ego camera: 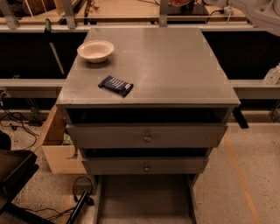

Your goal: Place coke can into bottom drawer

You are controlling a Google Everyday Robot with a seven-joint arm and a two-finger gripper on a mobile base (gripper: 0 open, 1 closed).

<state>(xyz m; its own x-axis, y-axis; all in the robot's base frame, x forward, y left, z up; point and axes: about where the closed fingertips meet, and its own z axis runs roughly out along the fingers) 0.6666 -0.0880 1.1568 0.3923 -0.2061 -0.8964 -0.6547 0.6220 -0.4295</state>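
Observation:
Only the bottom of the red coke can (180,2) shows, at the top edge of the camera view, lifted well above the back of the grey cabinet top (175,65). My gripper (189,1) holds it there and is almost wholly cut off by the top edge. My white arm (262,11) reaches in from the top right corner. The bottom drawer (144,197) is pulled open at the bottom of the view, and its flat grey floor is bare. The can is far above and behind the drawer.
A cream bowl (95,50) and a dark blue snack bar (115,85) lie on the left of the cabinet top. Two upper drawers with knobs (147,138) are pulled slightly out. A cardboard box (59,144) and cables sit on the floor at the left.

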